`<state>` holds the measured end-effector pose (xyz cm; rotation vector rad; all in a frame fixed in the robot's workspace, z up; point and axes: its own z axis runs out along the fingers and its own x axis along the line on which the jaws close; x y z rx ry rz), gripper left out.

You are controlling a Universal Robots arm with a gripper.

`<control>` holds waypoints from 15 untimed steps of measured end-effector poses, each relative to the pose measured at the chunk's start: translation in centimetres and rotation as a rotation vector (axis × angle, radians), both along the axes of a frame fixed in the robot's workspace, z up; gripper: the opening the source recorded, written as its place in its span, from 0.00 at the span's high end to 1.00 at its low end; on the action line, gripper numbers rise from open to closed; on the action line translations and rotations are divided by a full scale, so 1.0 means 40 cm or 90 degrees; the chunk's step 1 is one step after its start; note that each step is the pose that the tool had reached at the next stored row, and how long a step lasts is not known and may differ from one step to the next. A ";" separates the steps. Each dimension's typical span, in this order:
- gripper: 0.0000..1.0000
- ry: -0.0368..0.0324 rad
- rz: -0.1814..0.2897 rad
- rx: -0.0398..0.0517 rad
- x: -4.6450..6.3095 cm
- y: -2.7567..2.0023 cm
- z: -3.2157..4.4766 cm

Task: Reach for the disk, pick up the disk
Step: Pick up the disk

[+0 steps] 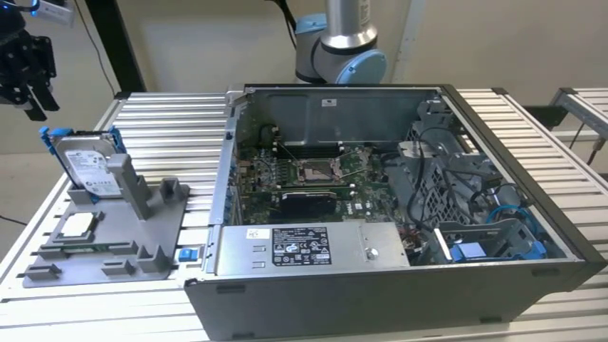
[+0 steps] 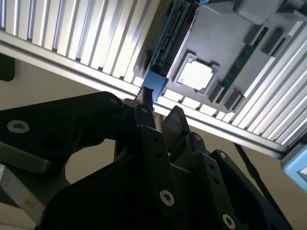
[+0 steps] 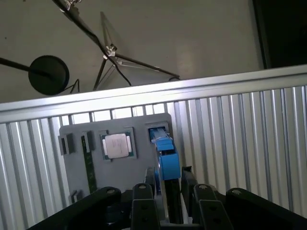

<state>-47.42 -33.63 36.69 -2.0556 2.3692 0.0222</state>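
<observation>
The gripper (image 1: 25, 105) hangs with fingers spread and empty, at the exterior view's far left. Below it, well apart, the disk (image 1: 84, 167) stands on edge in a grey fixture (image 1: 142, 231) on the slatted table (image 1: 171, 114), left of the open computer case (image 1: 380, 299).

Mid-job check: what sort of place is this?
Probably a robotics lab's computer-assembly bench: an open computer case, a disk standing in a grey holder, all on a slatted metal table.

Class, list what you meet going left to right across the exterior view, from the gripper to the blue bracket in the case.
gripper → disk → small blue clip → power supply → blue bracket
</observation>
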 end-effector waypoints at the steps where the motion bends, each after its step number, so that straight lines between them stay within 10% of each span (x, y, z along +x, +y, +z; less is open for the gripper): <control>1: 1.00 0.0000 0.000 0.0000 0.000 0.000 0.000; 15: 1.00 -0.0048 0.072 0.0002 0.000 0.002 -0.035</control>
